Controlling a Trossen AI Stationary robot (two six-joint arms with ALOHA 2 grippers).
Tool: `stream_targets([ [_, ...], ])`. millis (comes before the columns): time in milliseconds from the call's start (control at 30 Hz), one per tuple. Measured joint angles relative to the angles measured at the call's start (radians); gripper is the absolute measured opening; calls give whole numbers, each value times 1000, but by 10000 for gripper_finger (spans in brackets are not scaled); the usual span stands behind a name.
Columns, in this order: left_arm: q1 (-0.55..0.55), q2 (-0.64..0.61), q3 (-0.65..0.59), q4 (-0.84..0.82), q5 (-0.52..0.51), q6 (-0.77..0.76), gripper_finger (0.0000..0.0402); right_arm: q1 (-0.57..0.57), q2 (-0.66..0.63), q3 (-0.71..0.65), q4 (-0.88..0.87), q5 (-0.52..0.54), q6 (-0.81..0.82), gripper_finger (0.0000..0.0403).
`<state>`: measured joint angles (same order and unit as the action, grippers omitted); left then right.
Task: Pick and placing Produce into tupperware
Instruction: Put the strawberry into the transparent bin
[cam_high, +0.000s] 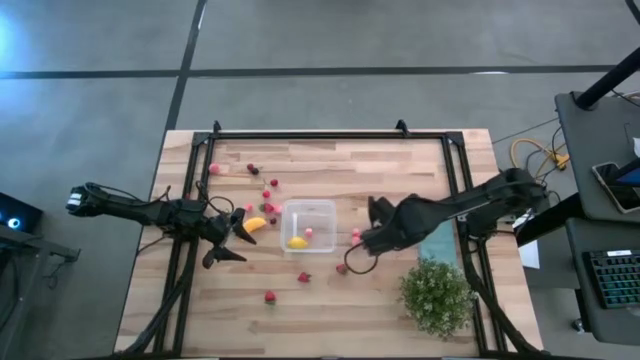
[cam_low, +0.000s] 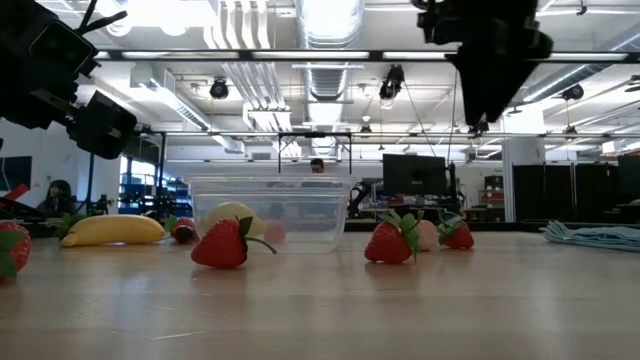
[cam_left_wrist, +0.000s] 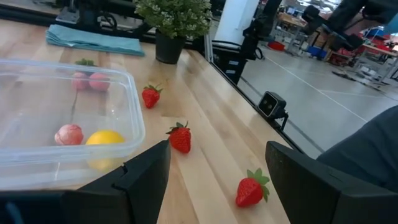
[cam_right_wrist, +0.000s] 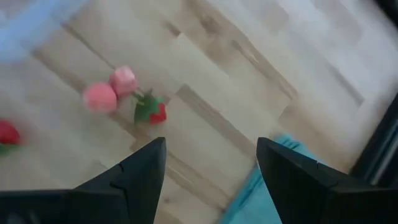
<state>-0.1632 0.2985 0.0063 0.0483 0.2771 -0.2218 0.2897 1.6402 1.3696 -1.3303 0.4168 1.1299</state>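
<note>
Clear tupperware sat mid-tabletop, holding a yellow lemon and one pink berry. The rest of the produce lay loose around it: an orange-yellow curved piece just off its left side, red strawberries nearer the front edge, pink berries to its right. Left claw hovered left of the box, fingers apart, holding nothing. Right claw hung above the berries right of the box, fingers apart, empty. Green plant and teal cloth stood at right.
</note>
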Motion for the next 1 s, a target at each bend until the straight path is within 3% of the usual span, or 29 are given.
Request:
stream_targets([
  [100,0,0,0,0,-2,-2,249,0,-43,-39,6,37,78,242],
  [200,0,0,0,-2,-24,-6,249,0,-56,-81,14,90,58,242],
  [267,0,0,0,-3,-34,-6,249,-18,-62,-113,43,65,-4,241],
  [333,0,0,0,-3,-36,-6,249,-43,-72,-156,140,-32,-136,239],
  [467,0,1,0,-3,-42,-6,249,-106,-89,-271,446,-352,-390,229],
  [533,0,1,0,-3,-42,-6,249,-130,-90,-312,512,-412,-455,224],
  [1000,0,0,0,0,-43,-6,249,-242,-96,-383,616,-394,-1032,221],
])
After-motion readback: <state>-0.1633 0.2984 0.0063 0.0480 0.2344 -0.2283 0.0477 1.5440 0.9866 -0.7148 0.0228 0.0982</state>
